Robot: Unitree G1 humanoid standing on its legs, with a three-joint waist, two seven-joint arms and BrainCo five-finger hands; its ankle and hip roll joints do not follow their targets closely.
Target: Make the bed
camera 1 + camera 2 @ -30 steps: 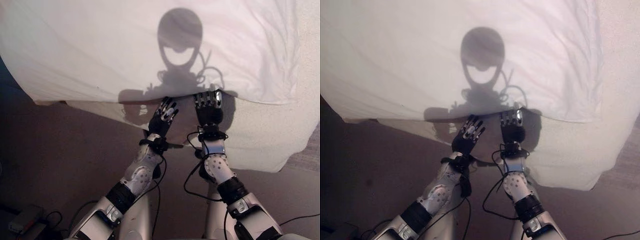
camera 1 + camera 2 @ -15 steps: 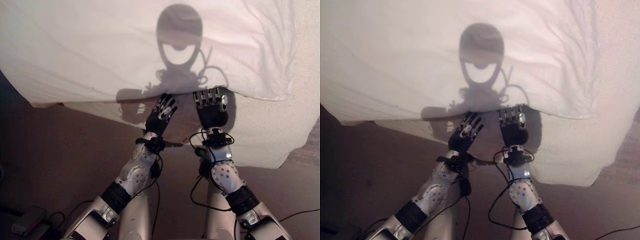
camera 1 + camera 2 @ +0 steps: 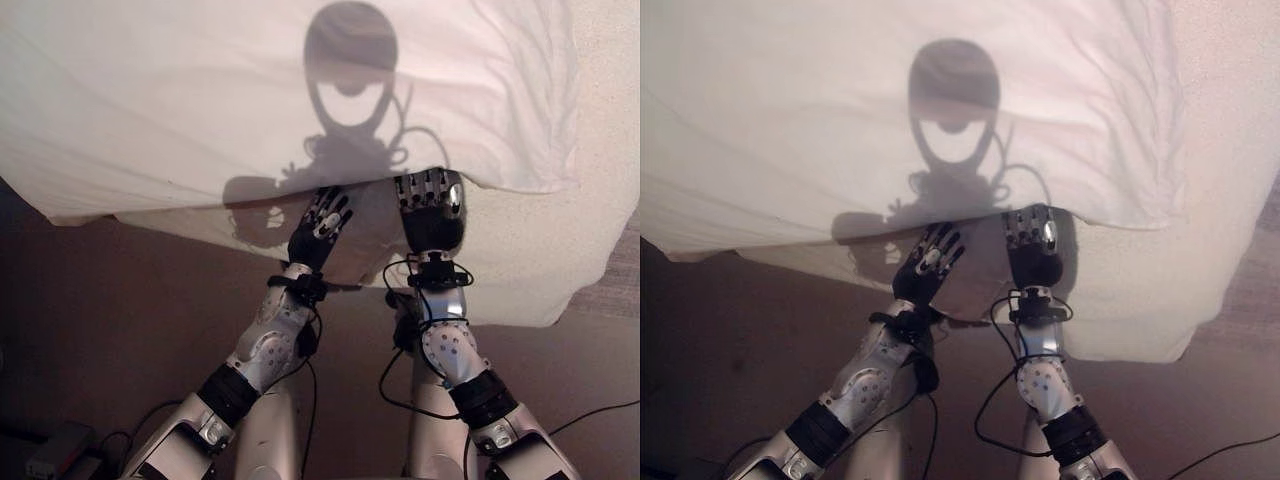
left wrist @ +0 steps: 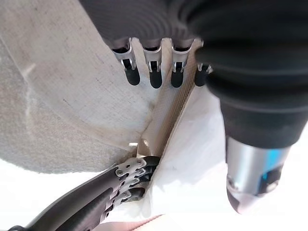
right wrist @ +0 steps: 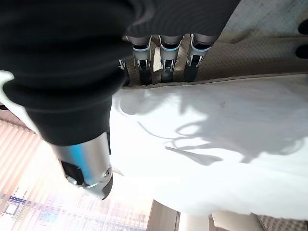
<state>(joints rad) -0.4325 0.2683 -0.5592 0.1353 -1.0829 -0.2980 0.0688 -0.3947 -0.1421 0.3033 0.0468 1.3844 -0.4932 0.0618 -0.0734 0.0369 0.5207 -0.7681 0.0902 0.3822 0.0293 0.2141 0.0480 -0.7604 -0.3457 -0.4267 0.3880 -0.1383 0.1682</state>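
Note:
A white duvet (image 3: 200,100) covers the bed, and its near hem hangs over a cream textured cover (image 3: 520,260) that drapes down the bed's side. My left hand (image 3: 314,232) is open, fingers (image 4: 154,77) straight, held over the cream cover (image 4: 57,96) just below the hem. My right hand (image 3: 432,222) is beside it, open, with its fingertips (image 5: 165,72) right at the white duvet's (image 5: 216,144) hem. Neither hand has cloth in it.
Brown carpet (image 3: 120,320) lies between me and the bed. The bed's near corner (image 3: 565,310) juts out on the right. A small grey box (image 3: 58,450) sits on the floor at the lower left.
My left hand has hardly moved; the right one has moved up and slightly to the right, still at the duvet's hem. The view has shifted a little as well.

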